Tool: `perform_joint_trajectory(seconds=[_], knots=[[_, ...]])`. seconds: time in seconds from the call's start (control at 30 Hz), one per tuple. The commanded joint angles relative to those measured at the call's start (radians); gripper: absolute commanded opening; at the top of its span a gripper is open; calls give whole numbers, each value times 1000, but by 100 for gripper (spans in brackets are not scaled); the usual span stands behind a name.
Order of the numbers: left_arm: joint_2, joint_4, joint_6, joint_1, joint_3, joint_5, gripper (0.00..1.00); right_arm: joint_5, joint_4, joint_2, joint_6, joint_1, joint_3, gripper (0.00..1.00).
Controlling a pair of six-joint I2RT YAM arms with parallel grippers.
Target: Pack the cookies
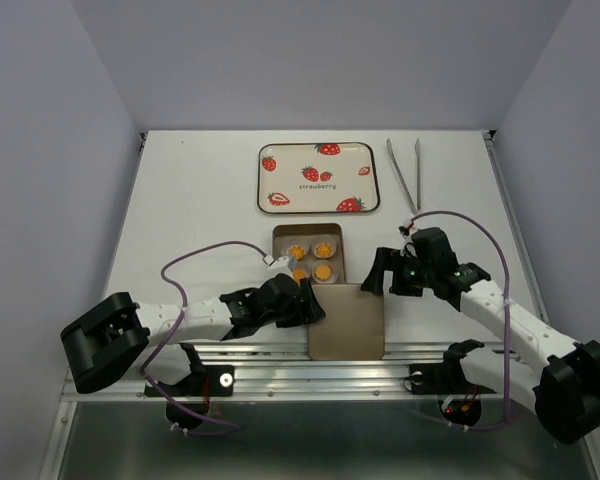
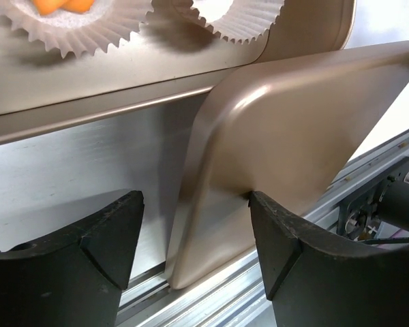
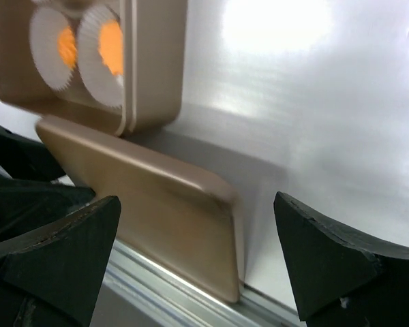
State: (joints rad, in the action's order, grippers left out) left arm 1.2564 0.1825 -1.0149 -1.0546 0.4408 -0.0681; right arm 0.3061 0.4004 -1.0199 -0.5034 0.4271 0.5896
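Where the overhead camera looks down, the cookies (image 1: 309,259) sit in a gold tin (image 1: 279,232), just beyond the left gripper (image 1: 308,303) and left of the right gripper (image 1: 378,272). Left wrist: its jaws are spread astride a corner of the lid (image 2: 293,122), with the cookies (image 2: 58,5) beyond. Right wrist: its jaws gape wide, and the cookies (image 3: 109,46) lie up-left past the lid (image 3: 157,204).

The left wrist view's top edge cuts the cookies (image 2: 54,5) down to one orange sliver in a paper cup (image 2: 75,30). The cup beside it is cropped too, its contents out of sight. The right wrist view is blurred: two cookies show only as orange smears, the others lost past the top edge. From above, the left tool (image 1: 305,300) covers the lid's (image 1: 347,320) far left corner, and its fingertips are hidden there — contact cannot be judged.
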Motion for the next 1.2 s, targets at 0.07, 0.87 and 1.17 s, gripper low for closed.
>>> perform_joint_trajectory(seconds=[0.07,0.87,1.17], knots=[[5,-2,27,-7,52,-18,73,161,65,47,-23,9,-109,100],[-97,-214,82,-33,263,-117,46,317,31,-48,-20,9,134,53],[-143,-291,119,57,341,-182,47,355,-83,-267,-18,9,337,53]])
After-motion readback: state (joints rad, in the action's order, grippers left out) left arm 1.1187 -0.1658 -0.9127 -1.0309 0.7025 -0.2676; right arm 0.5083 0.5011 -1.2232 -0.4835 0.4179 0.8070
